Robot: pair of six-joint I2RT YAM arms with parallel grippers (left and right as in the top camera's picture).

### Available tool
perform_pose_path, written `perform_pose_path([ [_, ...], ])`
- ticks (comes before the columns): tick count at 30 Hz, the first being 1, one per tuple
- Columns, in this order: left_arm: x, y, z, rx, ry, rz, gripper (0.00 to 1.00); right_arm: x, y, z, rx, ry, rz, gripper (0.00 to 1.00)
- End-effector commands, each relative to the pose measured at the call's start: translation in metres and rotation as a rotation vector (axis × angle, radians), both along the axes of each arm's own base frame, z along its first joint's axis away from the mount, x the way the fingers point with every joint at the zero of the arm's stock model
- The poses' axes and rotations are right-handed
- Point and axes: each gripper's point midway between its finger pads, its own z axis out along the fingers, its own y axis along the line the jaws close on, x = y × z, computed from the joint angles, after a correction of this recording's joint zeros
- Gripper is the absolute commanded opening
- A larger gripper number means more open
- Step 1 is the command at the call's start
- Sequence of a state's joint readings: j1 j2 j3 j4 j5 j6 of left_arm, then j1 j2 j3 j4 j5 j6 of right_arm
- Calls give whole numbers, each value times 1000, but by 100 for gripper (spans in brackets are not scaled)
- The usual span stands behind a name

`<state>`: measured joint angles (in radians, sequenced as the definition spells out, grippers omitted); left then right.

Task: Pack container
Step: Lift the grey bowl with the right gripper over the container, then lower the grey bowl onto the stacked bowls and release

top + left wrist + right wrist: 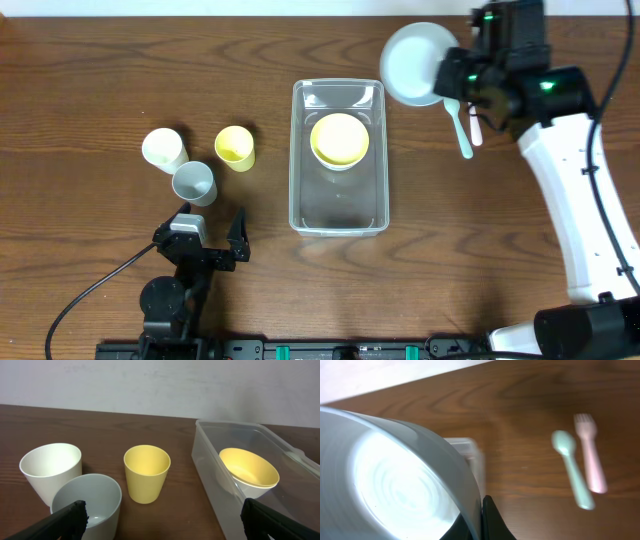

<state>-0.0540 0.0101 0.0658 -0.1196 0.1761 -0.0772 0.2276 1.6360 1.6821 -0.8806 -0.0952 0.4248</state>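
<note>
Now right tool [447, 80] clamps pale bowl [412, 62].

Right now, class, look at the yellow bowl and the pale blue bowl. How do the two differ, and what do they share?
The yellow bowl is yellow; the pale blue bowl is light grey-blue. The yellow bowl sits inside the container; the pale blue bowl is outside, by its far right corner. The yellow bowl rests free; the right gripper clamps the pale blue bowl's rim. Both are round and empty.
</note>
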Motion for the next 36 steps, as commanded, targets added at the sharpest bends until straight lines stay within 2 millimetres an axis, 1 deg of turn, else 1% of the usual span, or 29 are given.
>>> perform_pose_path([
  [1, 1, 2, -15, 16, 29, 6, 98, 0, 35, -22, -12, 38, 71, 2],
  [5, 1, 2, -15, 16, 29, 6, 98, 4, 64, -45, -40, 62, 100, 2],
  [6, 1, 2, -15, 16, 29, 6, 98, 5, 72, -56, -45, 81, 113, 2],
  [7, 1, 2, -15, 16, 29, 6, 98, 6, 76, -63, -48, 94, 116, 2],
  [8, 1, 2, -15, 16, 29, 6, 98, 7, 80, -74, -54, 116, 116, 2],
  [10, 1, 2, -15, 16, 29, 6, 98, 9, 84, -92, -65, 151, 116, 2],
  [11, 1, 2, -15, 15, 29, 6, 98, 10, 87, -105, -74, 178, 118, 1],
  [15, 1, 2, -15, 16, 29, 6, 98, 11, 91, -139, -98, 243, 124, 1],
  [18, 1, 2, -15, 16, 29, 6, 98, 11, 93, -154, -109, 270, 128, 1],
  [20, 1, 2, -15, 16, 29, 6, 98, 12, 95, -158, -111, 273, 133, 3],
  [23, 1, 2, -15, 16, 29, 6, 98, 12, 100, -157, -110, 266, 141, 5],
  [27, 1, 2, -15, 16, 29, 6, 98, 11, 100, -158, -110, 267, 141, 6],
  [29, 1, 2, -15, 16, 29, 6, 98, 9, 101, -158, -110, 273, 147, 6],
  [33, 1, 2, -15, 15, 29, 6, 98, 4, 106, -159, -109, 283, 173, 11],
  [36, 1, 2, -15, 16, 29, 6, 98, 0, 111, -160, -114, 289, 185, 11],
])
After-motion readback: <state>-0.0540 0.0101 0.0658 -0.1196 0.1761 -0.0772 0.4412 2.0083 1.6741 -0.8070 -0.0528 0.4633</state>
